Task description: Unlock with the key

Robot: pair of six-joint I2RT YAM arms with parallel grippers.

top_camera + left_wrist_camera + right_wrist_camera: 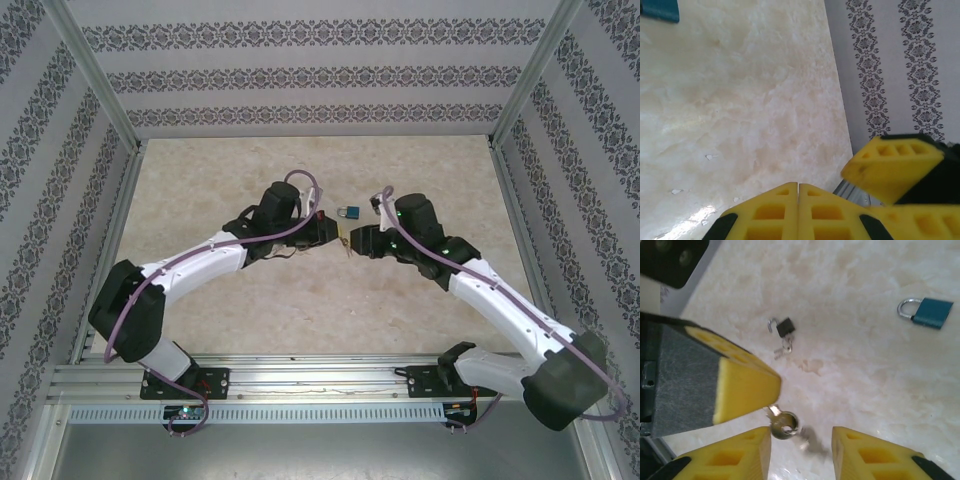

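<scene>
A silver key hangs well above the table, its blade running up under the tip of my left gripper's yellow fingers, which are pressed together on it. In the left wrist view those jaws show no gap, and the key is hidden. My right gripper is open, with the key's round head near its left finger and apart from the right one. In the top view the left gripper and right gripper meet tip to tip, the key between them. A blue padlock lies shut just beyond them.
A small black padlock with its shackle open and small keys beside it lies on the marble table. Patterned walls and an aluminium frame enclose the table. The right gripper's finger crosses the left wrist view.
</scene>
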